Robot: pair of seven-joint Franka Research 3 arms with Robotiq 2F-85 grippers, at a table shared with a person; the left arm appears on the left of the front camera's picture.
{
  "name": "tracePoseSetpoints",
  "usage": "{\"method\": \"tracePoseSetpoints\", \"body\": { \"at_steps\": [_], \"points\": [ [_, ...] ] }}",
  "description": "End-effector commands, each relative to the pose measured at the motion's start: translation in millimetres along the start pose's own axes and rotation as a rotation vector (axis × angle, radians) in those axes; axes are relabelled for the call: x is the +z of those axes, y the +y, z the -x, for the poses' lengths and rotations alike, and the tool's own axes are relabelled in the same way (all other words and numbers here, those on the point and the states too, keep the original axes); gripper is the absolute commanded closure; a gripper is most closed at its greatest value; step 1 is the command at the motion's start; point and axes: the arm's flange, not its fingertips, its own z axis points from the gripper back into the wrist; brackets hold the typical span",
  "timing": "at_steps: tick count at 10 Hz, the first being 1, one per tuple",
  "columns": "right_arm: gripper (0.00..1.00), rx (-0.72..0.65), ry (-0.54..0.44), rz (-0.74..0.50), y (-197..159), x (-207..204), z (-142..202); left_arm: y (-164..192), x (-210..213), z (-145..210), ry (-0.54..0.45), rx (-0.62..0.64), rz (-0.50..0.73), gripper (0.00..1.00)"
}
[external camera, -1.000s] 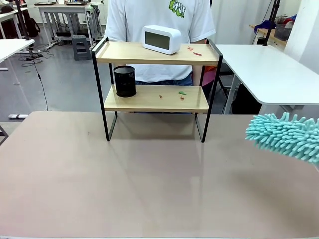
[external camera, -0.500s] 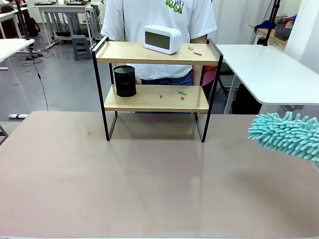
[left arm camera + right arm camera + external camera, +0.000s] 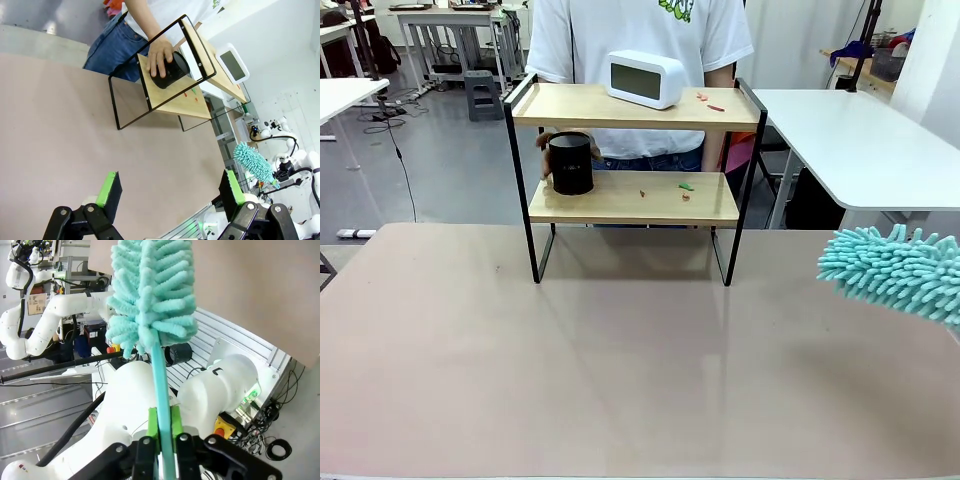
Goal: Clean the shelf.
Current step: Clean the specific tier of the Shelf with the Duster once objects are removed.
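The shelf (image 3: 570,106) stands at the table's far side, and in the left wrist view the shelf (image 3: 186,104) lies tilted. Small scraps (image 3: 711,103) lie on its upper board, more scraps (image 3: 685,187) on the lower one. My right gripper (image 3: 163,424) is shut on the thin handle of a teal fluffy duster (image 3: 151,295); the duster head (image 3: 896,273) hovers at the right edge, well clear of the shelf. My left gripper (image 3: 170,189) is open over the bare tabletop with nothing between its pads. A person's hand (image 3: 159,53) grips the black mesh cup (image 3: 571,165) on the lower board.
A white digital clock (image 3: 644,78) sits on the upper board. The person stands right behind the shelf. The brown table (image 3: 620,370) spreads wide in front of it. A white table (image 3: 865,145) stands to the back right.
The person's hand has come in behind the shelf and closed around the black cup. The duster has drifted slightly to the right; both grippers are as before.
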Motion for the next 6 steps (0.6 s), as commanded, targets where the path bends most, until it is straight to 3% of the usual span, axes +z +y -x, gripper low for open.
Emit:
{"method": "tracePoseSetpoints", "body": {
  "at_steps": [1, 4, 5, 6],
  "points": [
    [1.00, -0.015, 0.003, -0.004, 5.2, 1.7, 0.9, -0.9, -1.6, -1.9, -0.013, -0.017, 0.015, 0.00],
    [1.00, -0.015, 0.003, -0.004, 5.2, 1.7, 0.9, -0.9, -1.6, -1.9, -0.013, -0.017, 0.015, 0.00],
    [0.88, 0.000, 0.000, 0.000, 0.0, 0.0, 0.0, -0.9, -1.6, -1.9, -0.013, -0.017, 0.015, 0.00],
    [0.88, 0.042, -0.009, 0.089, 19.5, -8.7, 4.0, -0.9, -1.6, -1.9, -0.013, -0.017, 0.015, 0.00]
  ]
}}
